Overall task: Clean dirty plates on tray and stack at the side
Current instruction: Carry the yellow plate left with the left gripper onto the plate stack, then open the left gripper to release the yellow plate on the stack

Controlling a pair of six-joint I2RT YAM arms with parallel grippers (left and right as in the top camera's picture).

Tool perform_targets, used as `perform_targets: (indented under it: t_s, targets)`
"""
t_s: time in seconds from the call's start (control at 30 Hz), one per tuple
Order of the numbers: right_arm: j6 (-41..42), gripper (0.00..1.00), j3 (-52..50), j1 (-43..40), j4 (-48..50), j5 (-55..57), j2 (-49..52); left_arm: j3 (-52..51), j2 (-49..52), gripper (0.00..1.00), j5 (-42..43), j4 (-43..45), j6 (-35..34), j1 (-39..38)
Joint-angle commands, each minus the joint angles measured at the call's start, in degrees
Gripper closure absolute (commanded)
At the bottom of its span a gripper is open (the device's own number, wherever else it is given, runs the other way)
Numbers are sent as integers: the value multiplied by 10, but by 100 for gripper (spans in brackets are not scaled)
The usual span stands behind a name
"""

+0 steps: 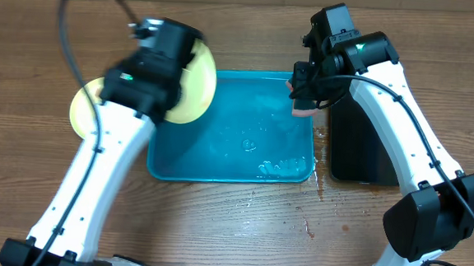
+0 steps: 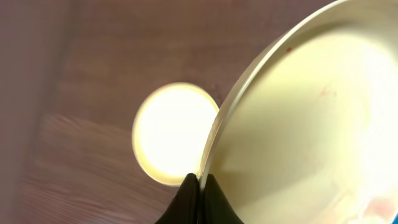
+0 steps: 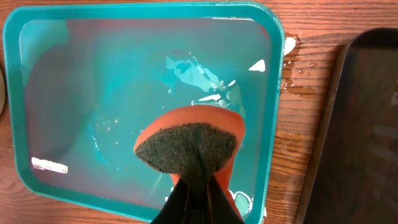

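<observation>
- Over the left rim of the tray point(image 1: 218, 180), from overhead, a cream plate point(image 1: 197, 89) hangs; a second plate point(image 1: 80, 108) lies on the surface point(image 1: 240, 224) to its left.
- Left wrist: the left hand point(image 2: 198, 182) is clamped on the cream plate's rim.
- Right wrist: the right hand point(image 3: 198, 183) pinches a sponge point(image 3: 186, 146) above the wet tray.

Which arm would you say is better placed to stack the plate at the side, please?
Left: the left fingers pinch the rim of a cream plate near the second plate on the table; the right fingers hold a sponge over the tray.
</observation>
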Motion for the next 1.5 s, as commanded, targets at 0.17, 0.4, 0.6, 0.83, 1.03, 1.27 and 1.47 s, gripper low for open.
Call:
perform_targets:
  t_s: [0.17,0.4,0.6,0.83,1.03,1.27,1.47]
  targets:
    - [-10,96,0,2,2,1,-9,-48,5,96,263,33,2,206]
    - [-10,96,0,2,2,1,-9,-135,51,96,329,120,1,336]
    - [-11,96,0,2,3,1,-9,-151,108,96,342,149,-2,392]
    - [-11,96,0,2,2,1,-9,-151,151,96,342,189,-32,422]
    - [-11,96,0,2,4,1,-9,-152,167,96,342,196,-30,428]
    - [-11,96,0,2,4,0,-9,-152,169,92,336,196,-28,428]
    - [-11,96,0,2,4,-4,-9,-152,169,55,320,196,-28,428]
